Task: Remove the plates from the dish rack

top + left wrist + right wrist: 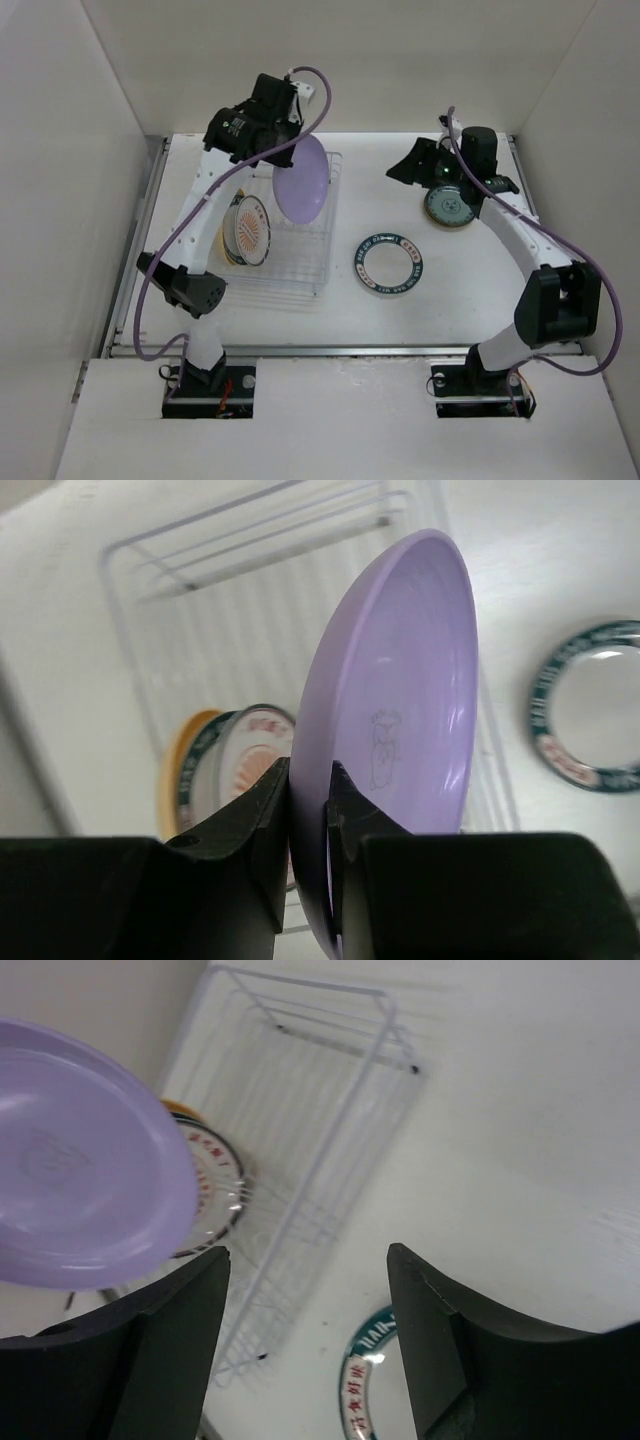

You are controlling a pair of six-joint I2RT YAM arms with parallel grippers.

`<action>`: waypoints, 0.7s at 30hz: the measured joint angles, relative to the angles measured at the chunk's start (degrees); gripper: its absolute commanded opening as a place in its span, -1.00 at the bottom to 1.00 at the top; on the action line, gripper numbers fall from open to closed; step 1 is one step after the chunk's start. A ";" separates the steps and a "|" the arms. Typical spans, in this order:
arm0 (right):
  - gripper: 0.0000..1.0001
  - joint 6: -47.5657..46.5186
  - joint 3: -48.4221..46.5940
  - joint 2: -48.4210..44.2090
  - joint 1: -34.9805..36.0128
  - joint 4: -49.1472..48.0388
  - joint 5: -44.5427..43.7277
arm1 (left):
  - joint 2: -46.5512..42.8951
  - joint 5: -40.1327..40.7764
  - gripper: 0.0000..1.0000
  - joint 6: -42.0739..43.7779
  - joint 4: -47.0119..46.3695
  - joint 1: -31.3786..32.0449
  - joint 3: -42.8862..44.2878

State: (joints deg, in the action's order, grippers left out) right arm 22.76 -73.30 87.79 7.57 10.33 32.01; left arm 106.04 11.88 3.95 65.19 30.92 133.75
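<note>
My left gripper (288, 152) is shut on the rim of the lilac plate (303, 182) and holds it on edge above the dish rack (318, 262); the plate (395, 720) fills the left wrist view and shows at the left of the right wrist view (80, 1190). In the rack stand a sunburst plate (250, 230), a teal-rimmed plate and a yellow plate (180, 765). A teal lettered-rim plate (389, 264) lies flat on the table. A dark green plate (449, 208) lies at the back right. My right gripper (408, 168) is open and empty, just left of the green plate.
White walls (60, 200) close in the table on the left, back and right. The rack's right side wire (340, 1150) stands between the held plate and the teal-rimmed plate (375, 1380) on the table.
</note>
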 measured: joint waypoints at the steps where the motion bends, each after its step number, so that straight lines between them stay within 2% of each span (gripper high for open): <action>1: 0.51 1.22 0.20 0.17 0.50 -1.88 2.05 | -0.46 -4.61 -1.00 -0.72 -0.20 -1.11 -0.24; 5: 0.71 4.31 -0.26 2.93 1.25 -7.52 7.50 | 0.24 -22.99 -1.00 -3.96 -1.92 -4.31 -0.94; 10: 0.71 5.07 -0.50 6.45 2.69 -8.74 10.01 | 4.20 -41.88 -1.00 -7.89 -4.33 -6.86 -3.23; 15: 0.59 4.24 -0.17 6.75 3.58 -9.18 9.97 | 7.34 -49.83 -1.00 -9.18 -3.65 -8.92 -4.83; 21: 0.62 3.13 0.04 6.75 4.15 -8.20 7.19 | 7.72 -51.91 -1.00 -9.53 -3.74 -9.18 -4.87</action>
State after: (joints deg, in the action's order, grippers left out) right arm 25.89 -73.25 94.54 11.73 2.13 39.20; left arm 113.75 -40.03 -5.58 61.45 21.74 128.88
